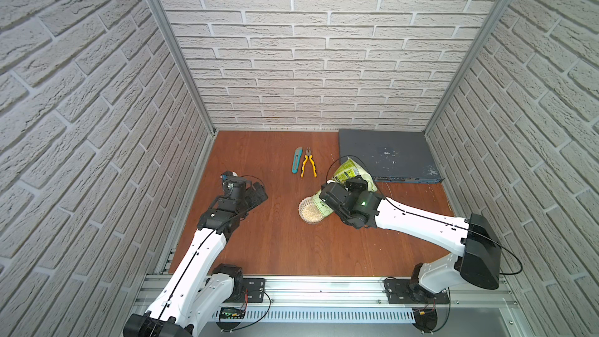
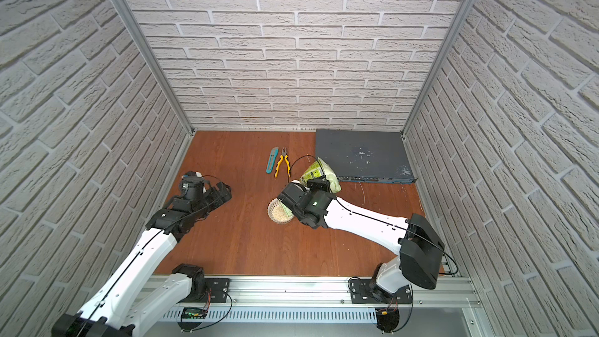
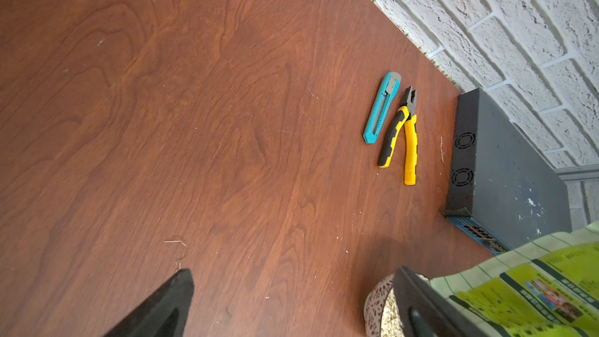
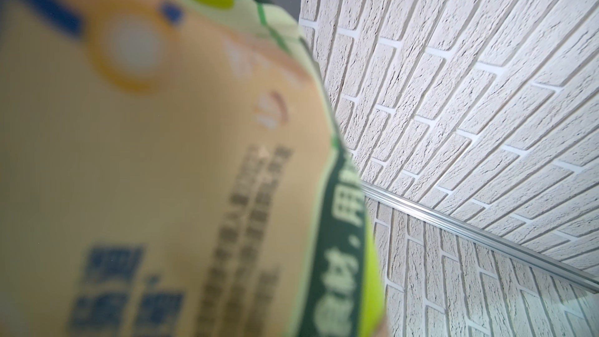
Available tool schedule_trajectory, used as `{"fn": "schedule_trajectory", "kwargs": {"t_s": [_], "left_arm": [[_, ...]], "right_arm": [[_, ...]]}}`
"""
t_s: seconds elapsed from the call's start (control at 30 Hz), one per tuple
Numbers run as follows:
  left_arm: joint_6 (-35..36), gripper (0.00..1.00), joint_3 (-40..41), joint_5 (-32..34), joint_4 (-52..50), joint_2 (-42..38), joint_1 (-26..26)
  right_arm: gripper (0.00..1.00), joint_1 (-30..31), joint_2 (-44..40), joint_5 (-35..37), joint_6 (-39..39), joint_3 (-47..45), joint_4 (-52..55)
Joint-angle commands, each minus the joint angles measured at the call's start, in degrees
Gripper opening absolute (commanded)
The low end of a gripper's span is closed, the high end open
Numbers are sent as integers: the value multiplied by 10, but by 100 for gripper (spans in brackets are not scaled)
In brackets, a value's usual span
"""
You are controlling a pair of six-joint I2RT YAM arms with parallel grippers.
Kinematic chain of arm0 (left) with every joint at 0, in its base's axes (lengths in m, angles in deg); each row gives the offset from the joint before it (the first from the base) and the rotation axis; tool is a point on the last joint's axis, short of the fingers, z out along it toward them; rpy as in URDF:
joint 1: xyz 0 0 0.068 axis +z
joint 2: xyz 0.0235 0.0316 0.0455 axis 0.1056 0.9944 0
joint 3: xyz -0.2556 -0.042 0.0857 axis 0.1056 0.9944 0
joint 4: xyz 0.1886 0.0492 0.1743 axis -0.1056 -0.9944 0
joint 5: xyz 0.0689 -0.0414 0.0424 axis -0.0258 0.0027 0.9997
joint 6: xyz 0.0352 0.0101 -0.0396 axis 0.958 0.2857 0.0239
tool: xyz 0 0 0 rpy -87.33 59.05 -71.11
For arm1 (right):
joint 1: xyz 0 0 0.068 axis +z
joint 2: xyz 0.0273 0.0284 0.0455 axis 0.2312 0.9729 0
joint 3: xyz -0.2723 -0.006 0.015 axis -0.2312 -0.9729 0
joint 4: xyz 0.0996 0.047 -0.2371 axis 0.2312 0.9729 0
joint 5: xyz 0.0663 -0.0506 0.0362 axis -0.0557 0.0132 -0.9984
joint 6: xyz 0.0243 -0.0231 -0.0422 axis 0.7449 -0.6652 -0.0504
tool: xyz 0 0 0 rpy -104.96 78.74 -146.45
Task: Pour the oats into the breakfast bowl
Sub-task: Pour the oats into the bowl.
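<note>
Pouch (image 1: 349, 170) tilted over the breakfast bowl (image 1: 302, 206)
Your right pincer (image 1: 355, 185) is clamped on the pouch, mouth down over the breakfast bowl on the bench (image 1: 259, 248); oats (image 1: 311, 212) lie inside. Your left pincer (image 1: 259, 193) gapes wide, holding nothing.

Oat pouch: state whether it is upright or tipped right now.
Tipped. In both top views the pouch slants with its lower end over the breakfast bowl, and oats lie inside the bowl.

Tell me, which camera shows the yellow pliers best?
The left wrist view: the pliers lie large, sharp and whole beside the blue knife. Both top views show them small; the right wrist view misses them.
</note>
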Motion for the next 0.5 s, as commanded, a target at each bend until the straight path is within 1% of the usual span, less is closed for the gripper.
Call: {"fn": "schedule_trajectory", "kwargs": {"t_s": [0.0, 0.23, 0.47], "left_arm": [[-1, 98, 0, -5, 13, 4, 4], [-1, 98, 0, -7, 14, 6, 4], [-2, 98, 0, -8, 15, 8, 4]], "right_arm": [[4, 3, -18, 77, 14, 28, -47], [3, 3, -9, 65, 32, 33, -38], [4, 4, -2, 66, 31, 41, -42]]}}
